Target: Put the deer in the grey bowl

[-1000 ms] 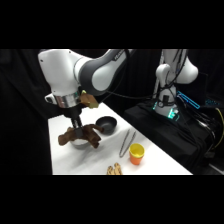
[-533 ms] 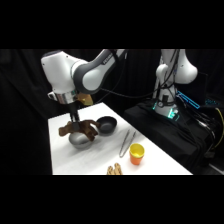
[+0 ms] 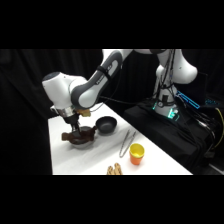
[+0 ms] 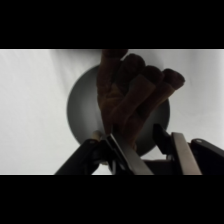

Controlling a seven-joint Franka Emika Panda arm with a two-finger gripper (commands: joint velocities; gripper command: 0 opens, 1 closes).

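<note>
The dark reddish-brown deer (image 3: pixel 75 135) rests between my open fingers, in the grey bowl (image 3: pixel 85 142) at the table's left. In the wrist view the deer (image 4: pixel 131 95) fills the middle with its stubby legs pointing up and right, and the grey bowl (image 4: pixel 82 112) lies right beneath it. My gripper (image 4: pixel 135 145) is open around the deer's body, one finger on each side of it.
A smaller near-black bowl (image 3: pixel 106 124) sits just right of the grey one. Metal tongs (image 3: pixel 126 142) lie beside an orange cup (image 3: pixel 136 153). A small tan object (image 3: pixel 115 170) rests near the table's front edge (image 3: pixel 90 173).
The arm has carried the deer lower and a little left, and it now rests in the grey bowl.
</note>
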